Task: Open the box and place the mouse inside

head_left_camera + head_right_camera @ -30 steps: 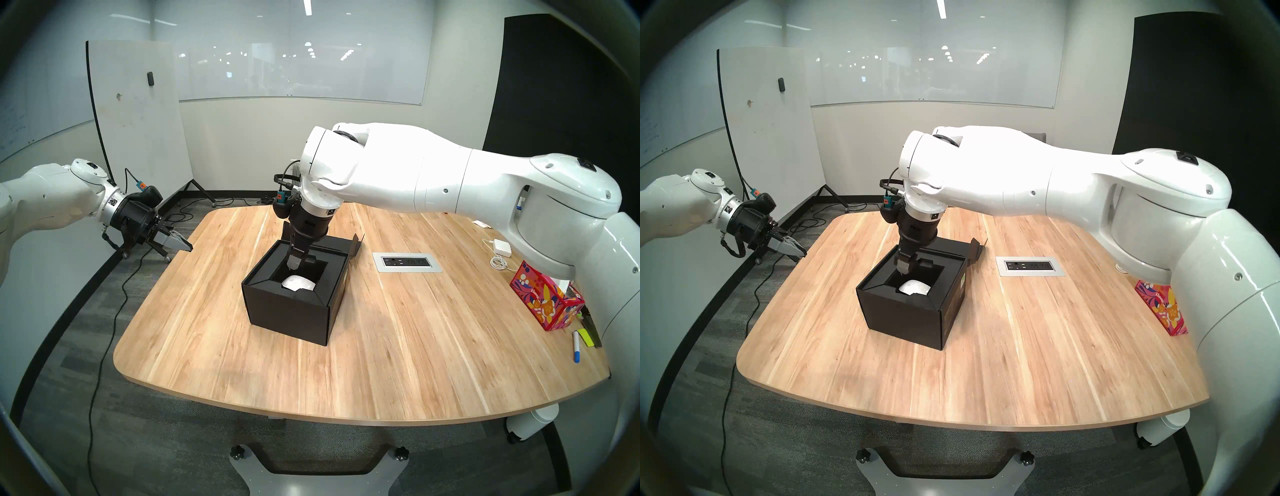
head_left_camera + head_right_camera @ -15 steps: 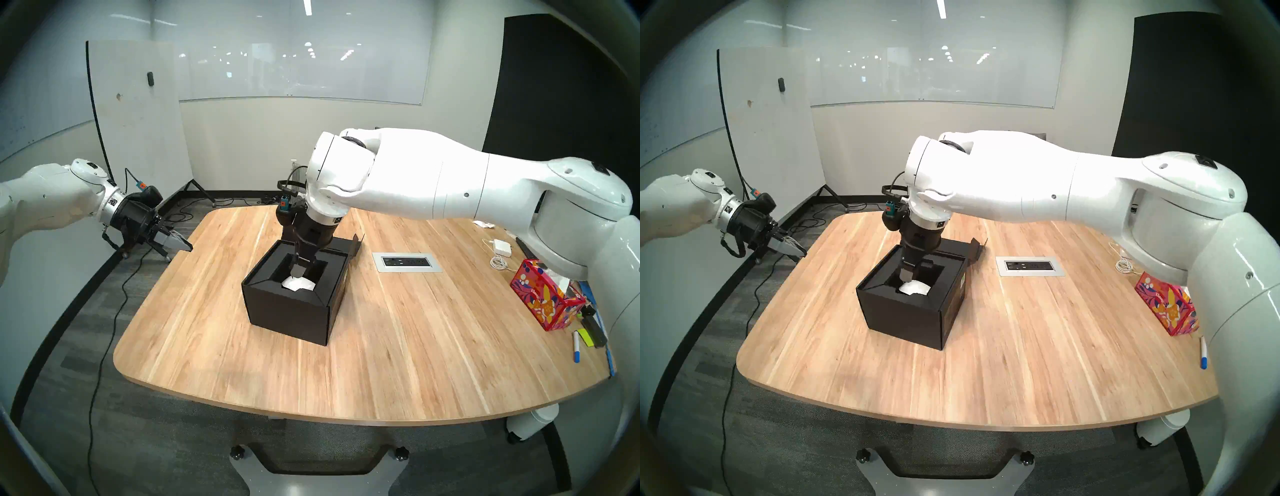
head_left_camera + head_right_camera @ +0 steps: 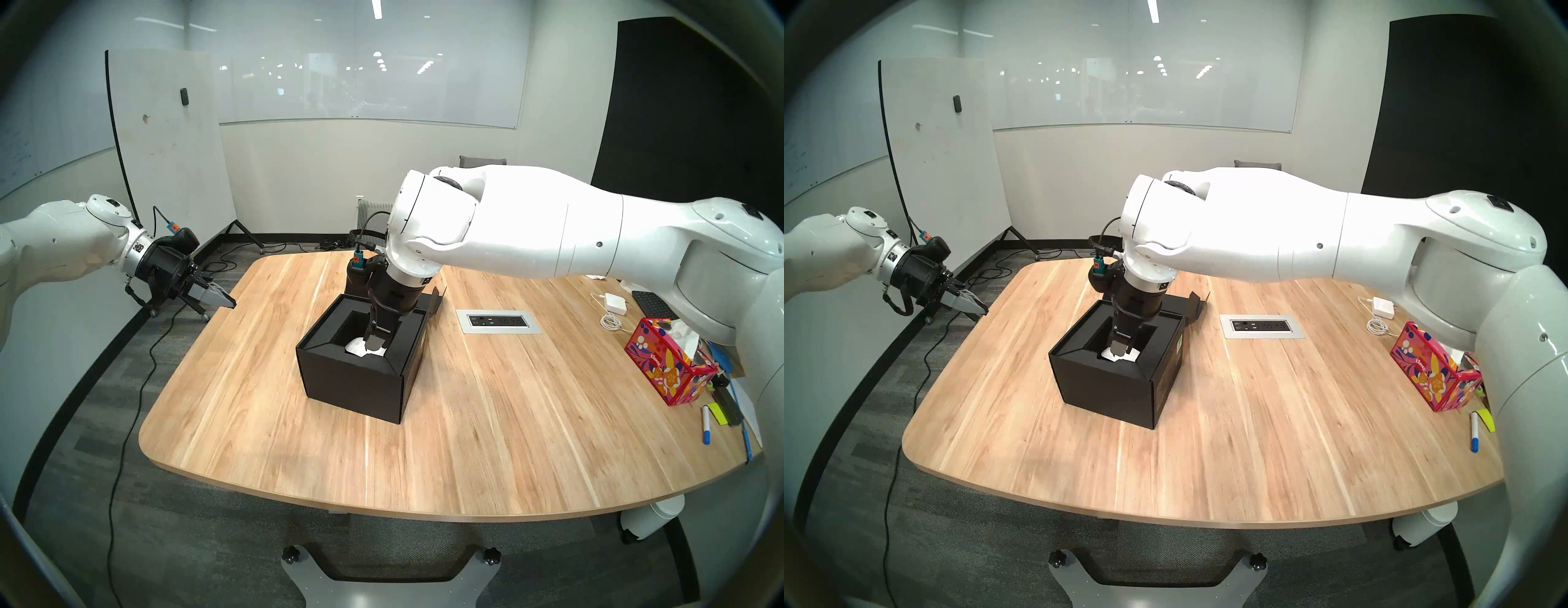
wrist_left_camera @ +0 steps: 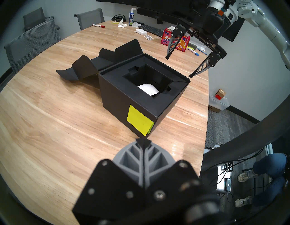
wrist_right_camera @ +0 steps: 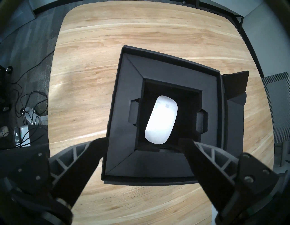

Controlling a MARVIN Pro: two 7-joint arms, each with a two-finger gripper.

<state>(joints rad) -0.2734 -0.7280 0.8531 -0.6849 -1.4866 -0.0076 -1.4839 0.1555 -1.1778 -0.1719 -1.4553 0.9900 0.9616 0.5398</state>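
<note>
The black box [image 3: 352, 382] [image 3: 1106, 388] stands open mid-table, its lid flap [image 3: 437, 297] [image 4: 94, 62] folded back onto the wood. The white mouse [image 3: 355, 347] [image 3: 1106, 353] [image 4: 149, 89] [image 5: 161, 119] lies in the box's black recess, touched by nothing. My right gripper [image 3: 376, 341] [image 3: 1121, 346] [image 4: 178, 67] [image 5: 144, 141] hangs open just above the box [image 5: 125, 75], empty, its fingers spread over the rim on my side. My left gripper [image 3: 231, 302] [image 3: 983, 312] [image 4: 143, 141] is shut and empty, off the table's left edge, pointing at the box [image 4: 125, 100].
A red patterned tissue box [image 3: 666, 365], a white power adapter [image 3: 615, 303] with cable, a keyboard [image 3: 653, 303] and a blue-capped marker [image 3: 706, 429] sit at the table's right end. A socket panel [image 3: 498, 321] is set into the wood right of the box.
The right arm has drawn back toward me and to the right, carrying its open gripper across the box opening. The mouse and the left arm have not moved.
</note>
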